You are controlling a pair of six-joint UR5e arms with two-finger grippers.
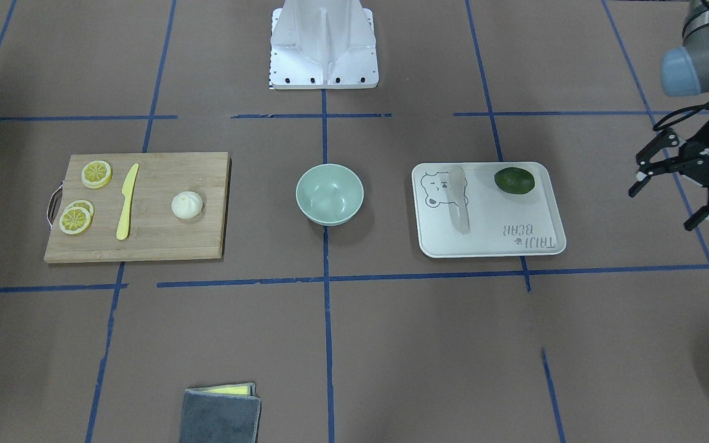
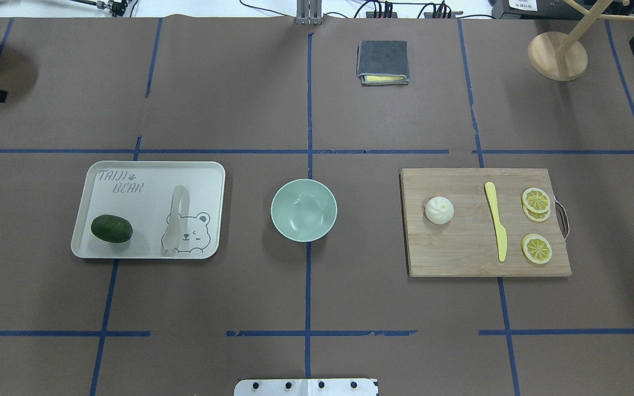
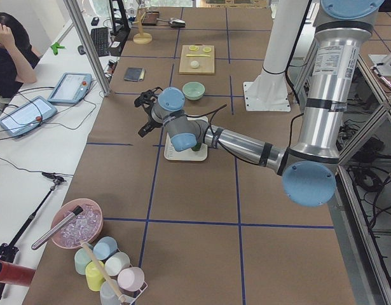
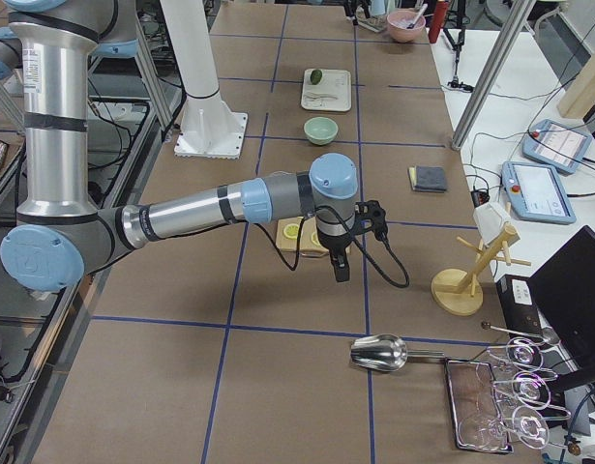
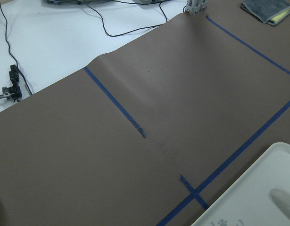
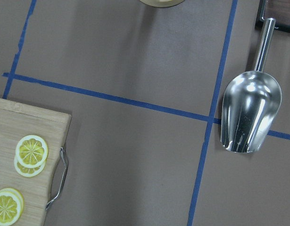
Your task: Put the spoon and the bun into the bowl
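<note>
Spread and empty, the left gripper point(image 1: 662, 208) hovers outboard of the bear-print tray point(image 1: 539, 203). The spoon point(image 1: 459, 200) lies on it, inward of the claw, long axis toward the robot, with the bowl point(image 1: 330, 194) beyond. The bun point(image 1: 188, 205) sits nearer the right gripper point(image 4: 341, 263); that one is spread too.

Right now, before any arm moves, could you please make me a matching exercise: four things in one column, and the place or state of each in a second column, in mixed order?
Column one:
1. spoon
2. bun
3. bowl
4. left gripper

Column two:
A. on the wooden cutting board
B. open, holding nothing
C. on the white tray
D. empty, between tray and board

Pairs: 1-C; 2-A; 3-D; 4-B
</note>
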